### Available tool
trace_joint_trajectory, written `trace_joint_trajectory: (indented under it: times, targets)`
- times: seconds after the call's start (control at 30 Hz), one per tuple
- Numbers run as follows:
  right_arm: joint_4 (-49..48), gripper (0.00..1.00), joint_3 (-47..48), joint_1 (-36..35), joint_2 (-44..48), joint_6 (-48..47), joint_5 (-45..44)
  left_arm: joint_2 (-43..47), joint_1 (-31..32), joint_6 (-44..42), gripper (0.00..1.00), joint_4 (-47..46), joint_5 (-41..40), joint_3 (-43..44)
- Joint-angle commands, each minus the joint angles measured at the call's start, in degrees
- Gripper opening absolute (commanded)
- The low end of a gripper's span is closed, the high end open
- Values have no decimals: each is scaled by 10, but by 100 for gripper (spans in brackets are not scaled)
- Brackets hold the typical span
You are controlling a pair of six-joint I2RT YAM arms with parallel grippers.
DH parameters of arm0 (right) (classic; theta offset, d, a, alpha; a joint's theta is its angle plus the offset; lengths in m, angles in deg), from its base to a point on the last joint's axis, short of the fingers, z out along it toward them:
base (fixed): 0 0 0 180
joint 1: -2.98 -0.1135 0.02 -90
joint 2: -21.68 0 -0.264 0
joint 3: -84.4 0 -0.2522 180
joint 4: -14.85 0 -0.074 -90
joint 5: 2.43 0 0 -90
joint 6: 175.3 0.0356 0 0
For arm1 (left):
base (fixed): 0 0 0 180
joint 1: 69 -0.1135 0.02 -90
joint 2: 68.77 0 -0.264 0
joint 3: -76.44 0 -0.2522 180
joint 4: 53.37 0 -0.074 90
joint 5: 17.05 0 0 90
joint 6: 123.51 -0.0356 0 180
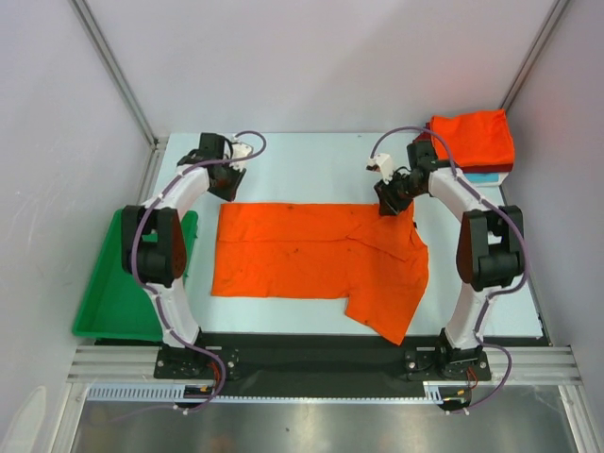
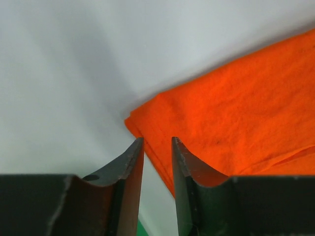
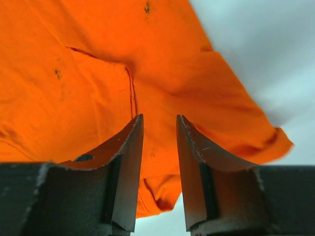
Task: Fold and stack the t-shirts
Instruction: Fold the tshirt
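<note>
A bright orange t-shirt (image 1: 311,255) lies flat across the middle of the table, folded lengthwise, one sleeve sticking out toward the near right. My left gripper (image 1: 229,184) hovers at its far left corner, jaws open, and that corner (image 2: 147,123) shows just past the fingertips (image 2: 157,140). My right gripper (image 1: 387,203) is over the far right corner, open as well, with the cloth (image 3: 74,73) lying beneath its jaws (image 3: 160,118) and not pinched. A stack of folded t-shirts (image 1: 472,140), orange-red on top, sits at the far right corner.
A green plastic tray (image 1: 113,293) rests at the table's left edge beside the left arm. White walls with metal posts enclose the table on three sides. Bare pale tabletop (image 1: 311,160) lies behind the shirt.
</note>
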Motion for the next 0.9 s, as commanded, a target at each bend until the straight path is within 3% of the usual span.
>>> trace_joint_trajectory:
  times: [0.0, 0.17, 0.57, 0.87]
  targets:
    - [34, 37, 46, 1, -36, -10, 45, -25, -1, 9, 33, 34, 22, 26]
    - [48, 35, 87, -6, -79, -15, 52, -47, -1, 18, 25, 43, 31, 15]
    - [56, 32, 128, -36, -161, -23, 43, -53, -1, 25, 24, 39, 20, 13]
    - [63, 30, 120, -52, -166, -37, 28, -42, -1, 24, 24, 32, 11, 1]
